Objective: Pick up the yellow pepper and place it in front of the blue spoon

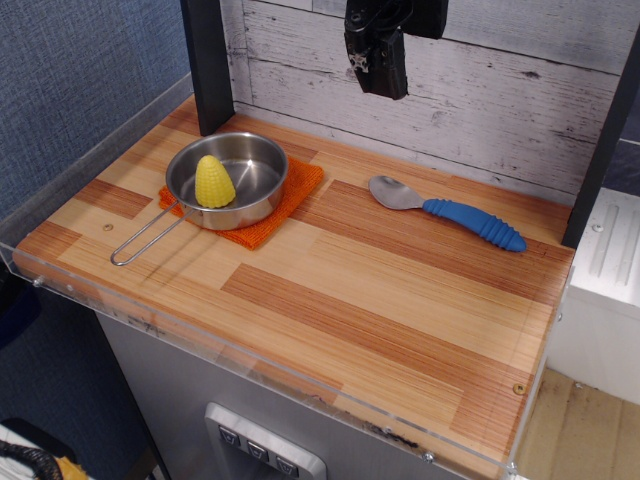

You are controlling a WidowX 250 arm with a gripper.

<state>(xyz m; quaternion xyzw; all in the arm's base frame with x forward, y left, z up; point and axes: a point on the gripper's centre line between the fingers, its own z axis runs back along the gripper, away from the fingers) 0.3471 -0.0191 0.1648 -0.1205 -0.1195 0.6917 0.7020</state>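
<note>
The yellow pepper (214, 182), a small ribbed cone, stands upright inside a steel pan (262, 156) at the back left of the wooden table. The blue spoon (450, 210) lies to the right, its grey bowl pointing left and its blue handle pointing right. My gripper (376, 72) hangs high above the back of the table, between the pan and the spoon, well clear of both. Its fingers look dark; I cannot tell whether they are open or shut. It holds nothing that I can see.
The pan sits on an orange cloth (290, 205) and its wire handle (140, 245) points to the front left. A black post (210, 60) stands behind the pan. A clear plastic rim (300, 385) edges the table. A white plank wall (480, 90) is behind.
</note>
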